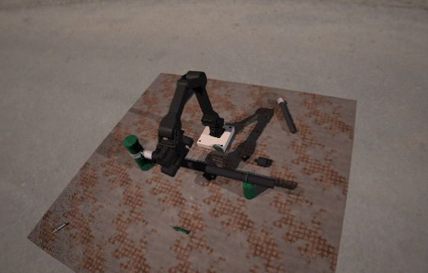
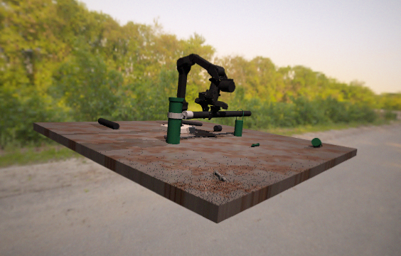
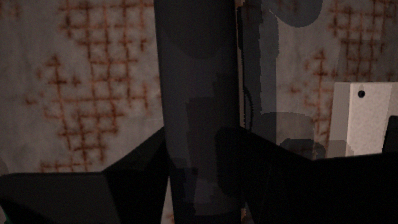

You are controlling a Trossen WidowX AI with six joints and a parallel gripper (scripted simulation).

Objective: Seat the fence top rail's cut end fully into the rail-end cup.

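Observation:
The dark rail (image 1: 229, 173) (image 2: 232, 114) (image 3: 200, 75) lies level, its right part through the green loop on the small green post (image 1: 249, 192) (image 2: 238, 129). Its left end meets the white cup (image 1: 148, 154) (image 2: 188, 114); how deep it sits inside cannot be told. The cup hangs on the pale band (image 1: 136, 155) (image 2: 175, 115), high on the big green post (image 2: 173, 132), below its cap (image 1: 130, 140) (image 2: 175, 100). My gripper (image 2: 210, 115) (image 3: 199, 131) is shut on the rail, between cup and loop. In the top view a fingertip shows just below the rail.
A white plate (image 1: 207, 142) is under the arm's base. A dark tube (image 1: 287, 117) with a white end lies at the back right. A dark fitting (image 1: 264, 161) (image 2: 217, 128), a small green part (image 1: 181, 230) (image 2: 255, 145) and a grey bolt (image 1: 61, 227) (image 2: 219, 176) lie around.

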